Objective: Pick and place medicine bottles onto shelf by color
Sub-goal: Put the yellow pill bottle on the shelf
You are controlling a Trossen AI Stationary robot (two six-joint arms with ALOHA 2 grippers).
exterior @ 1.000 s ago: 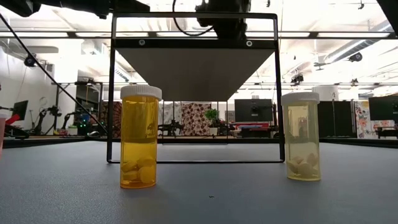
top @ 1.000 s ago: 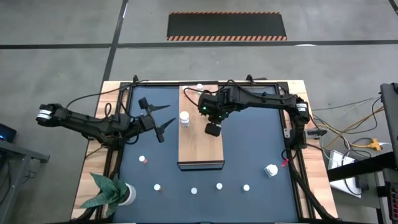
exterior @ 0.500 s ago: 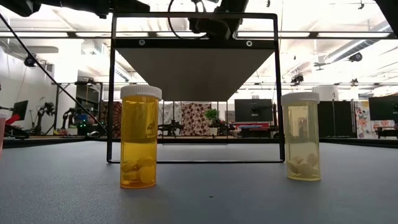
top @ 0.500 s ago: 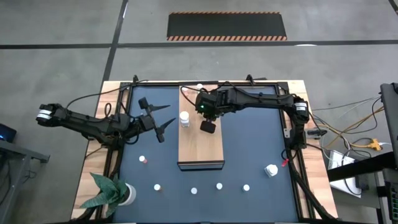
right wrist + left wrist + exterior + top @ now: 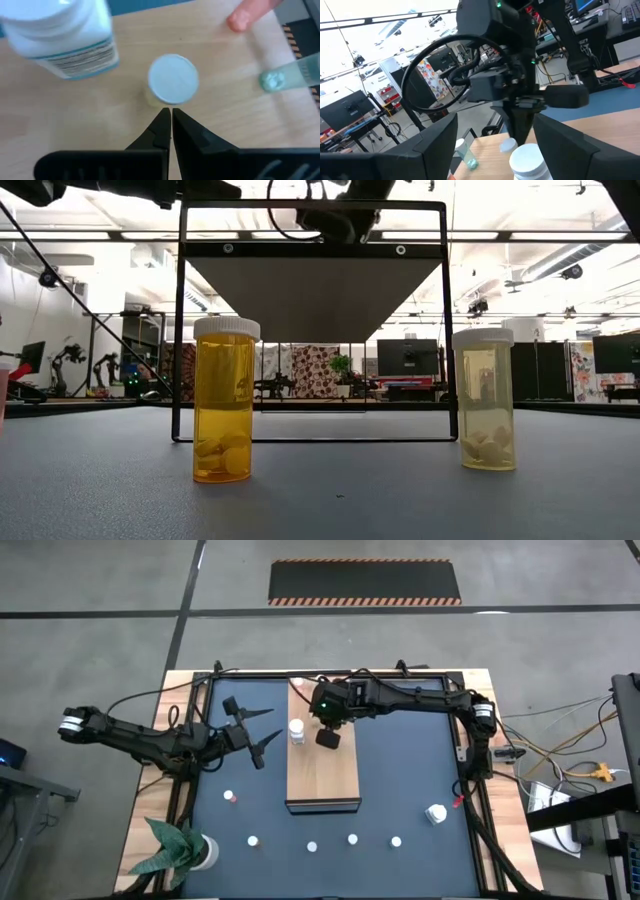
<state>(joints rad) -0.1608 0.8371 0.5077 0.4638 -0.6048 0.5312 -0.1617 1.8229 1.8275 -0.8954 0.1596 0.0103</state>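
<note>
White-capped bottle on the shelf, right gripper shut and empty above it.

The small white-capped bottle [image 5: 173,80] stands upright on the wooden shelf [image 5: 335,775], near a larger white bottle [image 5: 296,729]; a clear bottle [image 5: 292,76] stands on the board nearby. The right gripper [image 5: 171,116] hovers over the board with fingers pressed together, holding nothing. The left gripper [image 5: 262,730] waits partly open beside the shelf, over the dark mat [image 5: 410,775].

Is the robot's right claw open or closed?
Closed. The right gripper hangs over the shelf, its two dark fingers pressed together with nothing between them, just short of a white-capped bottle.
</note>
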